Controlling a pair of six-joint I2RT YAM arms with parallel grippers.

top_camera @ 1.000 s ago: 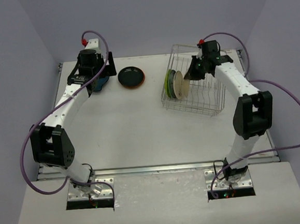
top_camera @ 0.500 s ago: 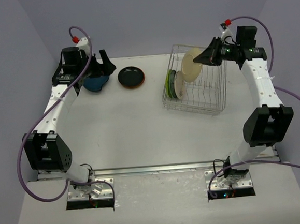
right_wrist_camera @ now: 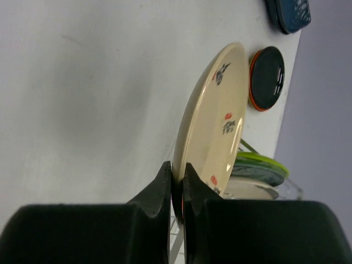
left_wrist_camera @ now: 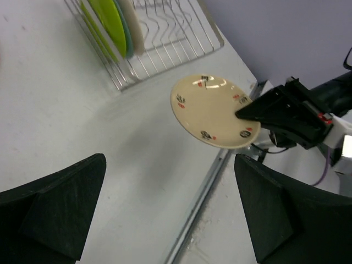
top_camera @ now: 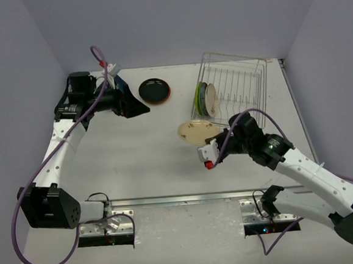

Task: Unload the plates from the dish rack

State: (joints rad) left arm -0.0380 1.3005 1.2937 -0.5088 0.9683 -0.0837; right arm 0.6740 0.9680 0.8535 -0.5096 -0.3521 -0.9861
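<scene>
Just on the near side of the dish rack (top_camera: 241,84), the right gripper (top_camera: 219,142) now holds a cream plate (top_camera: 198,131) well above the table (top_camera: 135,153). Its jaws are pressed together on the plate's rim, which the right wrist view shows clearly. One second ago this same plate was standing inside the rack, and half a second ago it was lifted high above it. So the plate has come out, and I judge that only the setting down remains for it. From the left wrist view it looks slightly tilted and not yet resting on the table.

At the far left, the left gripper (top_camera: 136,107) has its jaws wide apart with nothing between them. It has turned away from the dark blue plate (top_camera: 121,86), which now lies on the table beside the black plate (top_camera: 155,91).

In the rack a green plate (top_camera: 199,96) and a second cream plate (top_camera: 211,100) stand upright at the left end, so at least two more unloads are needed, I think.
</scene>
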